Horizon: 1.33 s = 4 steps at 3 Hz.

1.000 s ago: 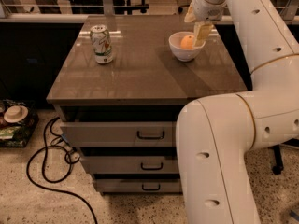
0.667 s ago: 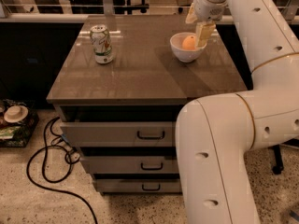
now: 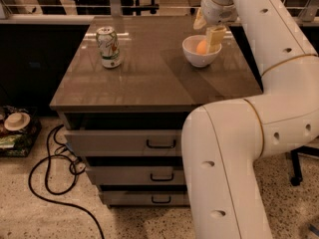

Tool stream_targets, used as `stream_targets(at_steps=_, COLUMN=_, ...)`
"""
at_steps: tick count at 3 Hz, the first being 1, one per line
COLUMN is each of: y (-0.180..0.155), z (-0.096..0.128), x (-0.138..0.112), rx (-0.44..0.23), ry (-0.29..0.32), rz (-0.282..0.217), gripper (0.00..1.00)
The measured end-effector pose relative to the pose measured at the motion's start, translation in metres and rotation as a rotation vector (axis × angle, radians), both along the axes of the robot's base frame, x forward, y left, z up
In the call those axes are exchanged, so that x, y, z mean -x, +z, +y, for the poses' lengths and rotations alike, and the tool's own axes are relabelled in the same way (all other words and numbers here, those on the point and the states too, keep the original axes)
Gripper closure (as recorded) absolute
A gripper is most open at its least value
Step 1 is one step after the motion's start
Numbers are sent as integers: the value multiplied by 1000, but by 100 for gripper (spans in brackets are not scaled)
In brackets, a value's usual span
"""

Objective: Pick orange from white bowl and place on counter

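Against the frame a second ago, little differs. The gripper (image 3: 208,34) now sits a shade lower over the bowl (image 3: 193,59). The can (image 3: 108,46) lies where it lay; the bowl and the orange (image 3: 201,47) have shifted slightly right and nearer.

The counter (image 3: 149,78) is a glossy grey-brown top that catches pale reflections along its far edge. Under it are three grey drawers (image 3: 124,142) with black handles, and the top one is pulled out a little. The floor (image 3: 45,218) is speckled, and a black cable (image 3: 52,183) loops across it at the near left. Some clutter (image 3: 17,128) lies on the floor left of the cabinet. Beyond the far edge is a rail, and past that chair legs (image 3: 149,6). The white arm (image 3: 239,148) fills the right side, rising from the near right and bending back over the far right corner of the counter.

The can stands upright at the far left of the counter, well apart from the bowl at the far right.

The orange is small, round and matte. It sits inside the bowl, partly hidden by the rim and by the gripper's nearer finger (image 3: 216,38). That tan finger reaches down into the bowl just right of the fruit, and the other finger shows higher up on the far left. The two stand apart, so the claw is open with nothing clamped in it. Whether either finger touches the orange cannot be told.
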<state>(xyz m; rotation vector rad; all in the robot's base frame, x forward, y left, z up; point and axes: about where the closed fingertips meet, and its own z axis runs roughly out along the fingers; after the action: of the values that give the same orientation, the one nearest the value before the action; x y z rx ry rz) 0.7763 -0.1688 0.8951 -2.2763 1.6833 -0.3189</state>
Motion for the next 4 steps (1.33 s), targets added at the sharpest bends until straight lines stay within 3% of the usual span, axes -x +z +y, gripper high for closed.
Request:
stream_targets(at_steps=1, y=-20, z=10, x=0, rx=-6, ry=33, rz=44, gripper=30)
stream_targets(at_steps=2, y=-32, z=16, x=-1, rx=-17, ry=47, rz=67, gripper=48)
stream_targets(at_steps=4, y=-41, z=20, x=-2, rx=-40, ry=48, rz=79, gripper=95)
